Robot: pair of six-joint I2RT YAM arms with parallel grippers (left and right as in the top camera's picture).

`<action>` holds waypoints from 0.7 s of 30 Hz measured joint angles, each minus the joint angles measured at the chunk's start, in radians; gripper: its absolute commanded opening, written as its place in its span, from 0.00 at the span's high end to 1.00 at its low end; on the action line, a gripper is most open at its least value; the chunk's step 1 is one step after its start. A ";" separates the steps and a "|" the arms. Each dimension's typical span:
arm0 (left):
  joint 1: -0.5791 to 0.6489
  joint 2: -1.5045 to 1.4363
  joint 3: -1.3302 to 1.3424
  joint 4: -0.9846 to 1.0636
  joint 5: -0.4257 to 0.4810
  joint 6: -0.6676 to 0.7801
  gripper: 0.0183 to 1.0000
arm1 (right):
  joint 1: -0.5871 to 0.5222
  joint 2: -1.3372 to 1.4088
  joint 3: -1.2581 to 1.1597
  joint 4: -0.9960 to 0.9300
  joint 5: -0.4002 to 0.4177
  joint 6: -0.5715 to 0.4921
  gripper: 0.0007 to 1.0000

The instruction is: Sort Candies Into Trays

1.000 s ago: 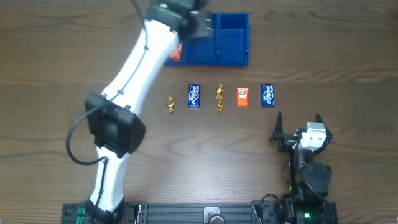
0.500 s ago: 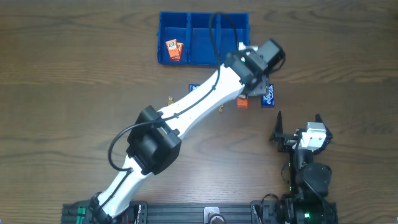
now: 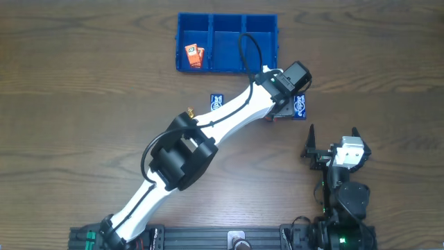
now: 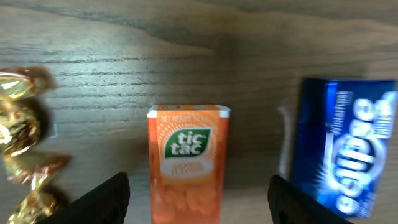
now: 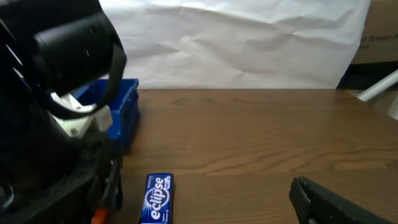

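Left tool (image 4: 199, 190) wide open, empty, over orange box (image 4: 188, 162) beside gum pack (image 4: 339, 149); probably light, stiff, slick, so pinch long sides.

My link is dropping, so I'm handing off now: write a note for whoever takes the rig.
Left gripper: open, over the orange box, a finger on either side, not gripped yet.
Right gripper: open, parked near its base.
Done: two orange packs in the tray's left compartment.
Left: that box, the blue pack and two gold candies flanking it, a second blue pack and third gold candy, all on the table.
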 measured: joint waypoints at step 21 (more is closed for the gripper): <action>0.003 0.025 0.000 0.014 -0.049 0.116 0.57 | 0.000 0.000 0.000 0.000 0.000 0.000 0.00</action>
